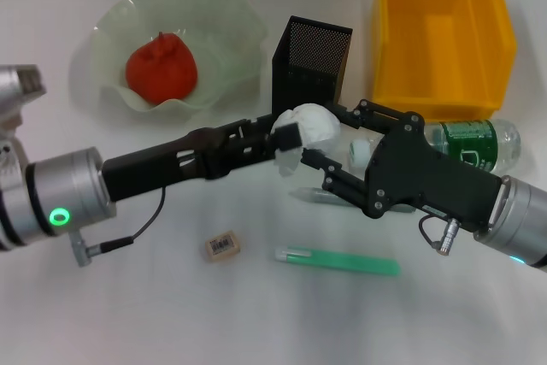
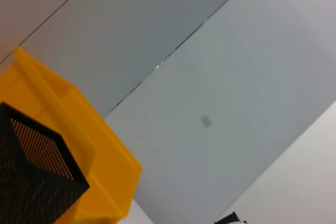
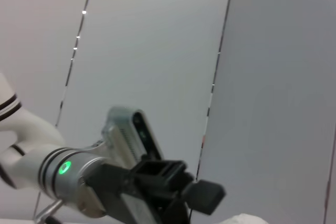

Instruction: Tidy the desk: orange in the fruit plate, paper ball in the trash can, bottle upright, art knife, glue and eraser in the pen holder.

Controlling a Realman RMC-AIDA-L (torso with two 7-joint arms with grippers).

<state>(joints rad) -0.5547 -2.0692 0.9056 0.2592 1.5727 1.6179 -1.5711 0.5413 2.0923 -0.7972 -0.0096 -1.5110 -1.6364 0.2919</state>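
Head camera looks down; wrist cameras tilt up toward walls.

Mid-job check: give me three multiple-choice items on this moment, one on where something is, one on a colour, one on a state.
1. Where is the orange?
A. In the yellow bin
B. In the green glass bowl
C. On the desk by the eraser

2. What colour is the pen-shaped knife lying on the desk?
A. Green
B. Red
C. Black

3. How does the water bottle stand?
A. Upright
B. Inside the mesh cup
C. Lying on its side

Answers:
1 B: the orange sits in the bowl.
2 A: the knife is green.
3 C: the bottle lies flat before the bin, behind the right tool, which holds the paper ball.
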